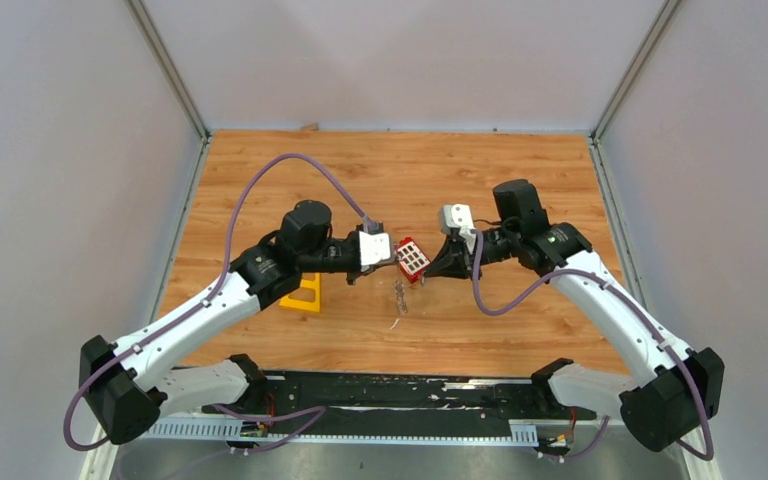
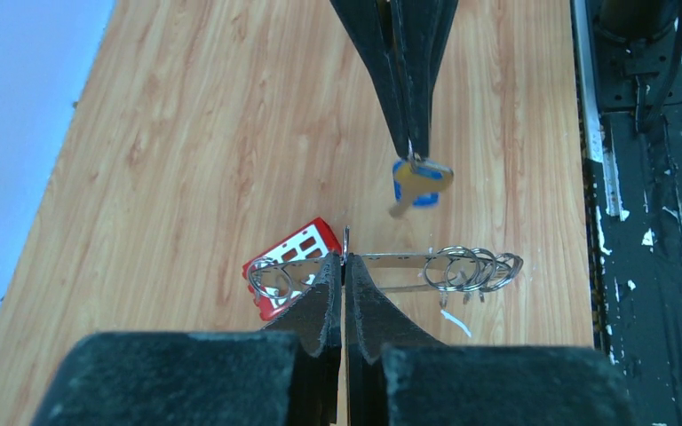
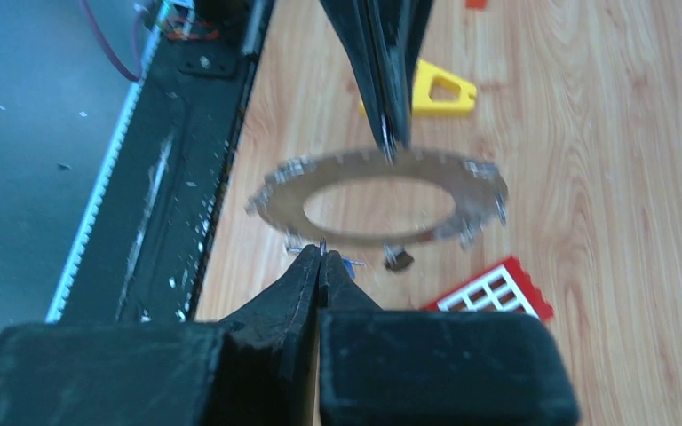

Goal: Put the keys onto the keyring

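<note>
Threading step in progress. I am holding the large, thin grey metal keyring [image 3: 275,202], fringed with small silvery keys, in the left gripper [image 2: 344,263]. Its jaws are pinching shut on the rim, above the wooden table [image 2: 186,133]. The right gripper [image 2: 416,153] is clamping the tiny blue-headed key [image 2: 422,180], which is dangling just beside the ring. Next, I judge: aligning the key's hole with a loop.

Red block [image 1: 412,258] between left pincer [image 1: 394,262] and right pincer [image 1: 429,269], yellow frame [image 1: 303,293] nearby
</note>
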Available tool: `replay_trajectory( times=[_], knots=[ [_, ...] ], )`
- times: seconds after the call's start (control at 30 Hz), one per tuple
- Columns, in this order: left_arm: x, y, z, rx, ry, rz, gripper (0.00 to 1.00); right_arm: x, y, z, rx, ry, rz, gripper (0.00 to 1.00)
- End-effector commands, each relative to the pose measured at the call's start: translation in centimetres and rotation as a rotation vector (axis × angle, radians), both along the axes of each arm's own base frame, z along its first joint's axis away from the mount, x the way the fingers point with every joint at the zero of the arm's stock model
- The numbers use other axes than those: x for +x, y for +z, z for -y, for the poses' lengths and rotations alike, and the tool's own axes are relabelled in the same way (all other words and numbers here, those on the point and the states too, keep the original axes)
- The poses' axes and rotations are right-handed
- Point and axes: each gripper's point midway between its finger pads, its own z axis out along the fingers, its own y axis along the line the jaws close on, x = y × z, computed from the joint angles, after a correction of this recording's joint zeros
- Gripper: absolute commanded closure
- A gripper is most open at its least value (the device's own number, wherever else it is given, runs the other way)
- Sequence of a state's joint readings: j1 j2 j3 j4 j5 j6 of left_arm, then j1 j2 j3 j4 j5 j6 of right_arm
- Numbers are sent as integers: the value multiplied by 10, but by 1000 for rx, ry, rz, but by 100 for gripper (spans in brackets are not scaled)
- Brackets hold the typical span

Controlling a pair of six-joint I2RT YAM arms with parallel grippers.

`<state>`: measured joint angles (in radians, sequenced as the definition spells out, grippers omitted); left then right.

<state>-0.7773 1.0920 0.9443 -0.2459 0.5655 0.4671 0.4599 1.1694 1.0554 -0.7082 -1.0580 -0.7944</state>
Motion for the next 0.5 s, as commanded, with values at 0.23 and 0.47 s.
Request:
replay_trajectory(
  times=[0.23, 0.47],
  knots=[
    [1, 19, 6, -5, 105, 165, 100, -17, 47, -34, 173, 21, -9, 100],
    [4, 11, 2, 25, 175, 218, 100, -13, 35, -33, 136, -14, 1, 100]
  ],
)
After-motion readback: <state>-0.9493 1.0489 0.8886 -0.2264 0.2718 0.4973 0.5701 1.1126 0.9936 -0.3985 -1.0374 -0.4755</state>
